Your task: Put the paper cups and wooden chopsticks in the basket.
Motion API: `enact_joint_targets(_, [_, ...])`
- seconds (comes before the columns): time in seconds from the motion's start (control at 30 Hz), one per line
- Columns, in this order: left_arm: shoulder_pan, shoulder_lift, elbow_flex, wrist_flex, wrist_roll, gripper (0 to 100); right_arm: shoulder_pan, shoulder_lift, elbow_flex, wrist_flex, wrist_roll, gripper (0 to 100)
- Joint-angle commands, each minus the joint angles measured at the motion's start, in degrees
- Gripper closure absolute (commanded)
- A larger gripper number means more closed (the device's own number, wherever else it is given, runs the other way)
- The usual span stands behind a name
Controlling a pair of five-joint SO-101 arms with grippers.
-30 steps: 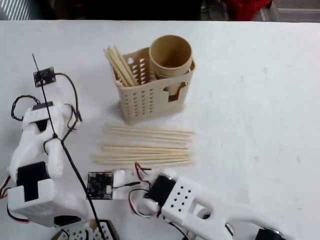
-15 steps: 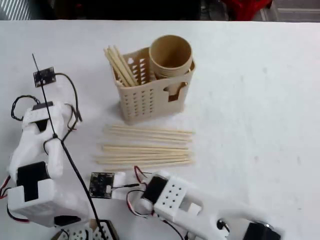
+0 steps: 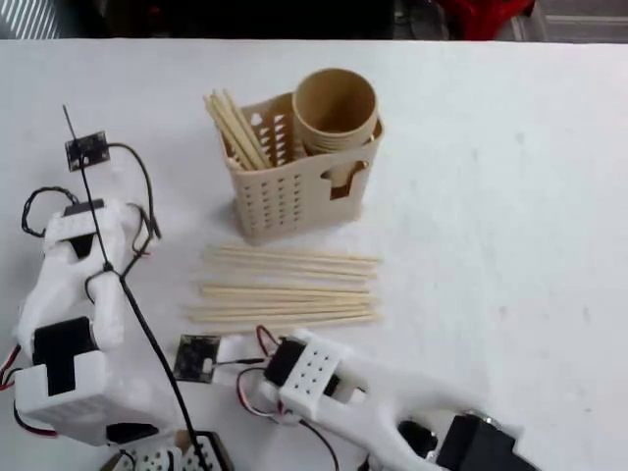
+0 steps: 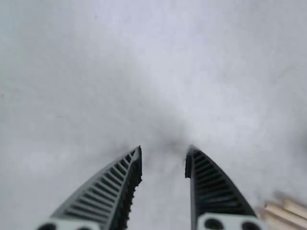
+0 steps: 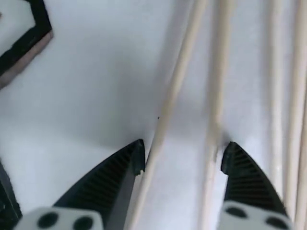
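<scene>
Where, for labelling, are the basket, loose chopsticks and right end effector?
basket point(image 3: 294, 196), high view, perforated front wall
loose chopsticks point(image 3: 285, 292), high view, middle of pile
right end effector point(image 5: 182, 155), right wrist view, between fingertips

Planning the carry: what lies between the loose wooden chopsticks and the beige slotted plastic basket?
Only a bare strip of white table, seen in the high view.

The left arm's white moulded plastic shell carries a black servo block, and thin black cable loops from it to a small black circuit board. The right arm's white plastic shell has a boxy link with a grid of round holes; red, white and black wires bunch beside it, near a second small black board. The left end effector and the right end effector each have two black, ribbed, tapered fingers on white bases with dark screw holes.
</scene>
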Motion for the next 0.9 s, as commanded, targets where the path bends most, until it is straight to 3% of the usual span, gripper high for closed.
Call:
enact_joint_targets(0.0, [0.22,-0.31,-0.53,-1.32,0.44,83,3.3,0.31,-2.29,-1.01,-0.09,77.5])
enact_joint_targets(0.37, [0.22,-0.31,-0.44,-1.32,0.44,83,16.92,0.84,-6.24,0.04,3.16,96.9])
enact_joint_targets(0.63, [0.22,-0.31,-0.44,-1.32,0.44,83,26.33,0.92,-7.91,-1.54,4.4,98.1])
enact_joint_targets(0.87, [0.22,-0.31,-0.44,-1.32,0.44,83,27.82,0.31,-8.18,-1.54,6.15,98.1])
